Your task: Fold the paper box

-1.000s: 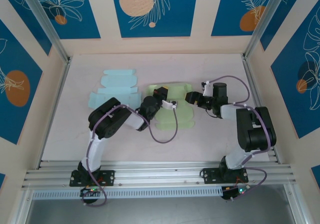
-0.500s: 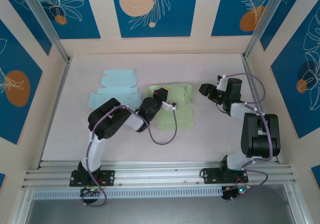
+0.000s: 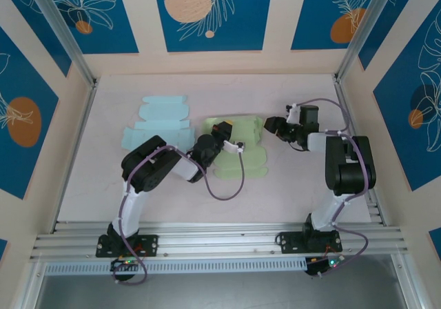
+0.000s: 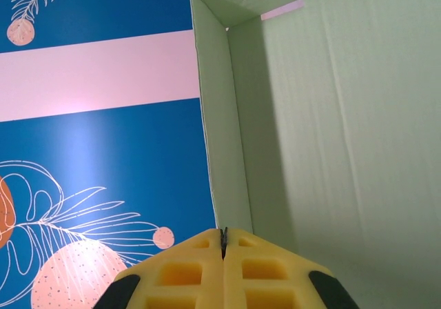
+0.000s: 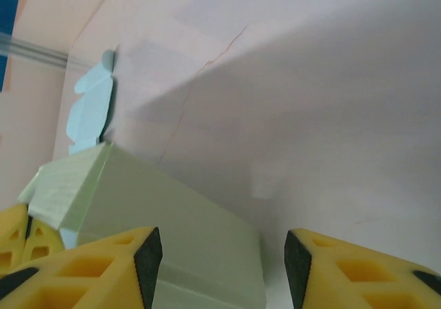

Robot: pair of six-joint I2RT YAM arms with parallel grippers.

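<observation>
Green card, half raised: the paper box (image 3: 242, 158) lies at the centre of the table (image 3: 296, 192), with a light blue blank (image 3: 160, 119) at its 10 o'clock. The left gripper (image 3: 231, 142), reaching in from 8 o'clock, is pinched tight on an upright wall (its edge runs straight into the pad seam). The right gripper (image 3: 271, 125), jaws apart and empty, hovers by the 2 o'clock flap. Let the left anchor firmly while the right pushes that flap slowly along its crease.
</observation>
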